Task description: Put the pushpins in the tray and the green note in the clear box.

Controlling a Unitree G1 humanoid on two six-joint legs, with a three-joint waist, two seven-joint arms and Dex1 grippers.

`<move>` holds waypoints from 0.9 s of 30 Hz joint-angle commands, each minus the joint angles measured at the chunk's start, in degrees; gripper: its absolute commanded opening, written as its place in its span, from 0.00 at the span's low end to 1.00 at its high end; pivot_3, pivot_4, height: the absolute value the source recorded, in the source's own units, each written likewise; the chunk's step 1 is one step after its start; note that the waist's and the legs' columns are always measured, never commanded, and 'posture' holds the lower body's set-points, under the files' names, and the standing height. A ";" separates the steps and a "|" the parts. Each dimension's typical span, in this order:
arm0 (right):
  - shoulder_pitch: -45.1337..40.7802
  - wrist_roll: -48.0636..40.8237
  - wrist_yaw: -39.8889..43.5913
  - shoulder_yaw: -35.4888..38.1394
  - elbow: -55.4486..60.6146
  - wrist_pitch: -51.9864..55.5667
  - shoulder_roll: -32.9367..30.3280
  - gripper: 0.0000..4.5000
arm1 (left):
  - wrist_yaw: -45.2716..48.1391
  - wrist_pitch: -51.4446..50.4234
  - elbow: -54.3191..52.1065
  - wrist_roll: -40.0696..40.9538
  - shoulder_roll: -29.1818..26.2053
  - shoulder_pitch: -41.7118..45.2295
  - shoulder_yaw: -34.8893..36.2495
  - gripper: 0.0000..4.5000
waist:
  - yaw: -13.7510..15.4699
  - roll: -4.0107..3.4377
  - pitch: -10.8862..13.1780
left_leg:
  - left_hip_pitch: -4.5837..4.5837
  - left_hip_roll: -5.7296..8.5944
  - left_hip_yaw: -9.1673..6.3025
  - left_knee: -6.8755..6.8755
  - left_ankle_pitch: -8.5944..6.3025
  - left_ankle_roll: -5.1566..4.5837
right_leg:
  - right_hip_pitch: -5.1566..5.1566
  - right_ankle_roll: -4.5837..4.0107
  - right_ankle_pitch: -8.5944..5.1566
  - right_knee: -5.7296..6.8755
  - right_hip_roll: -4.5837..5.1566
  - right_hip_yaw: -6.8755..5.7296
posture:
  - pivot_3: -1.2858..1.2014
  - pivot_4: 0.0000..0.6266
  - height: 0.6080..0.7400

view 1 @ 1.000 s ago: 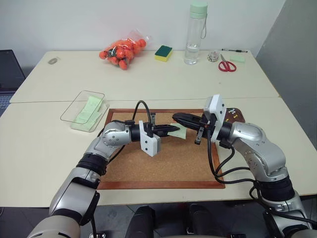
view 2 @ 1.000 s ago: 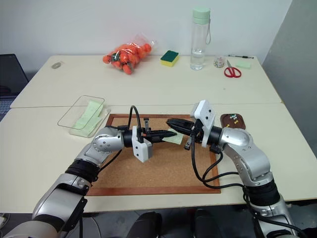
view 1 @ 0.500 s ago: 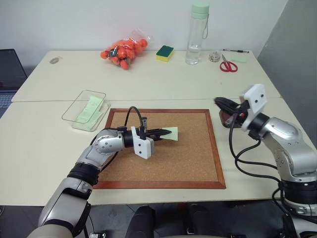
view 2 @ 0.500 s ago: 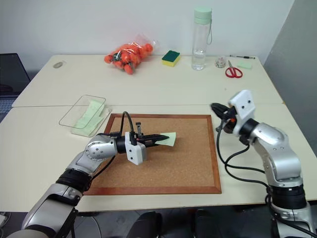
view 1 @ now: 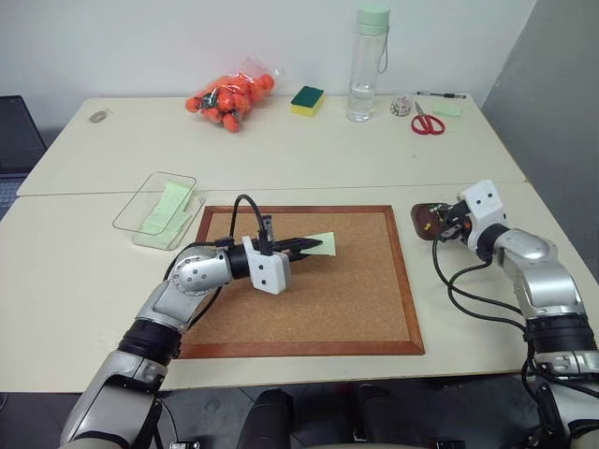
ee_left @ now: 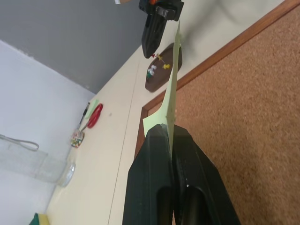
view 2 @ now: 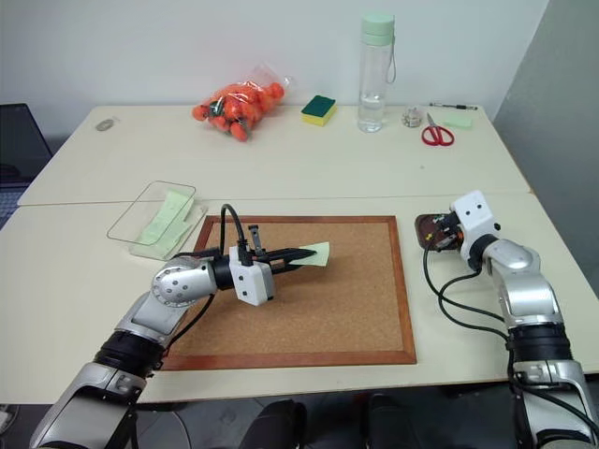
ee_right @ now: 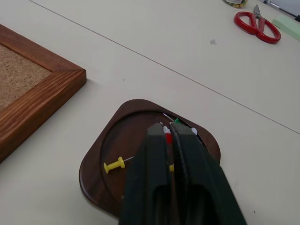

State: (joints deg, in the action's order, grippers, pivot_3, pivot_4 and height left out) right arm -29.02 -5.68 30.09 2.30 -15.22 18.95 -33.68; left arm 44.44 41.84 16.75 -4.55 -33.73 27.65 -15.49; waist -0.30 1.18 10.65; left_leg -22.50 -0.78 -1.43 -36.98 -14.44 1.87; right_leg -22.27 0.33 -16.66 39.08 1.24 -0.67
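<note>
The left tool [view 1: 318,246] is clamped on the green note [view 1: 323,243] above the corkboard [view 1: 356,290]. The right tool [ee_right: 171,133], over the tray [ee_right: 96,176], pinches a red pushpin [ee_right: 168,137] between nearly closed fingers.

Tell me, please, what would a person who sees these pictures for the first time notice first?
First, the left gripper, shut on the green note and holding it above the cork board in the middle of the table. Next, the right gripper over the tray, just right of the board, with a red pushpin between its fingers and a yellow pushpin lying inside. The clear box sits left of the board, and a bag of orange fruits lies at the back.
</note>
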 commanded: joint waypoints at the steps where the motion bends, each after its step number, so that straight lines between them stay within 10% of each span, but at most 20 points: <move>1: -1.82 0.22 0.67 0.76 -0.09 -2.05 -0.35 0.28 | -0.58 -0.62 -3.00 1.11 -0.24 -0.16 1.66 0.00 | 0.04 0.00 0.00 | 0.00 0.00 0.00 0.00 0.00 0.00 | 0.00 0.00 0.00 0.00 0.00 0.00 | 0.52 0.24 1.00; 15: -1.23 -0.63 2.03 1.50 4.09 -3.12 -0.86 0.98 | -1.63 -2.76 -3.74 2.04 -0.76 -0.97 3.60 0.00 | 0.08 0.00 0.00 | 0.01 -0.01 0.01 -0.01 -0.01 -0.01 | 0.00 -0.01 0.01 0.01 0.00 0.01 | 0.52 0.24 1.00; 27: 4.96 -15.97 12.66 -8.00 36.81 13.11 3.53 0.99 | -17.10 -45.31 -19.97 10.66 -2.50 -7.05 25.75 0.00 | -0.35 0.00 0.00 | 0.04 -0.17 -0.08 -0.02 -0.01 -0.01 | 0.01 -0.03 0.05 0.03 0.09 -0.04 | 0.52 0.24 1.00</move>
State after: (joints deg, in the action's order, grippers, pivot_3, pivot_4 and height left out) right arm -20.66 -19.61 42.06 -2.64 16.46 27.84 -31.02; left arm 31.44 5.84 0.35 4.33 -34.88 20.50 4.52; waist -0.65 1.18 10.65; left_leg -22.44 -0.94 -1.54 -37.01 -14.45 1.86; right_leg -22.24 0.32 -16.60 39.10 1.32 -0.74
